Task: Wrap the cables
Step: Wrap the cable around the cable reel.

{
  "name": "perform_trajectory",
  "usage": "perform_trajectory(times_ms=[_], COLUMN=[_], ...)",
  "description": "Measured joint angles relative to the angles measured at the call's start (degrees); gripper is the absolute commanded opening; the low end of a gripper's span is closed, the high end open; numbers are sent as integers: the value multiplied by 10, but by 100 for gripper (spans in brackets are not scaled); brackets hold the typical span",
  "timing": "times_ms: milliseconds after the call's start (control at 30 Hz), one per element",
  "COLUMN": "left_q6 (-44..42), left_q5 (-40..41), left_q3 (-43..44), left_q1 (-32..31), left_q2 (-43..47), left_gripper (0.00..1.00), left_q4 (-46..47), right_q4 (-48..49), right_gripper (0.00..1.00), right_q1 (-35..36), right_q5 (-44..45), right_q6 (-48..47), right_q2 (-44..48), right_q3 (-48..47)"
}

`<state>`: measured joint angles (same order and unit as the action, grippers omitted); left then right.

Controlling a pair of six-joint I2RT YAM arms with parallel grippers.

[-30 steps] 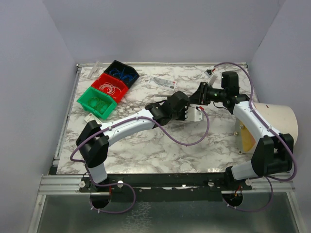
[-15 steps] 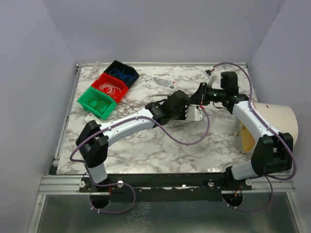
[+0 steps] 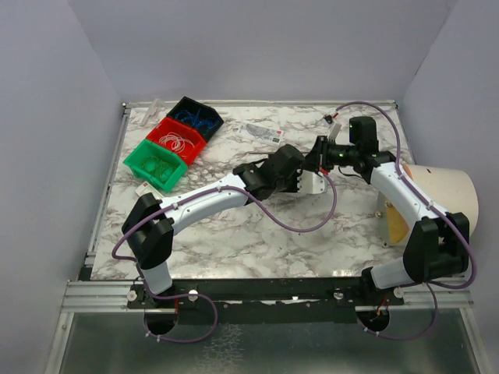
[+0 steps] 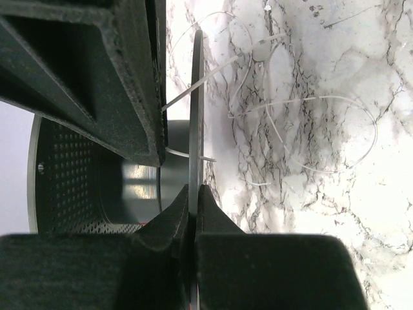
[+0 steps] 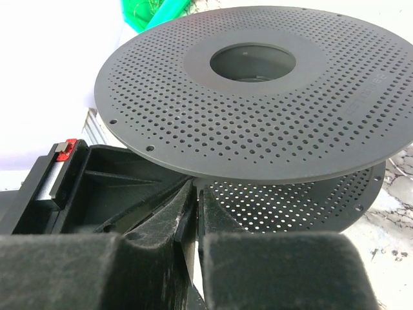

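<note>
Little here can be read. In the right wrist view the spool (image 5: 258, 123) carries what looks like a short line of raised lettering near the rim of its upper flange, too faint to make out. A flat printed packet (image 3: 261, 131) lies on the marble table (image 3: 234, 234) beyond the arms, its print too small to read.

The spool is a dark grey reel with two flanges, both perforated all over, and a round centre hole. It sits over the far half of the table between the two grippers, which mostly hide it from overhead. The left gripper (image 4: 193, 194) is clenched on the thin rim of one flange, which runs edge-on straight between its fingertips.

The cable (image 4: 219, 71) is a thin pale strand (whitish rather than dark). It lies in loose loops on the marble beside the spool, and one run leads in towards the hub between the flanges. The right gripper (image 5: 193, 190) has its jaws pressed almost together just under the rim of the upper flange. A pale sliver shows in the slit, but I cannot tell whether that is the cable.

A green bin (image 3: 154, 165), a red bin (image 3: 176, 140) and a black bin (image 3: 195, 117) stand in a row at the far left corner.
</note>
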<state>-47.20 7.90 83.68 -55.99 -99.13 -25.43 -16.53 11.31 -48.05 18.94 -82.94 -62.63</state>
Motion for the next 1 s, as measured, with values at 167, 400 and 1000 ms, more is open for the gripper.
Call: perform_trajectory(times_ms=[167, 400, 1000], left_q6=[0, 0, 0], left_q5=[0, 0, 0], left_q3=[0, 0, 0], left_q1=[0, 0, 0], left_q2=[0, 0, 0], left_gripper=[0, 0, 0], left_q4=[0, 0, 0], right_q4=[-1, -2, -10], right_gripper=[14, 35, 20], right_q1=[1, 3, 3], right_q5=[0, -4, 61], right_q6=[-6, -7, -11], right_q2=[0, 0, 17], right_q3=[0, -1, -18])
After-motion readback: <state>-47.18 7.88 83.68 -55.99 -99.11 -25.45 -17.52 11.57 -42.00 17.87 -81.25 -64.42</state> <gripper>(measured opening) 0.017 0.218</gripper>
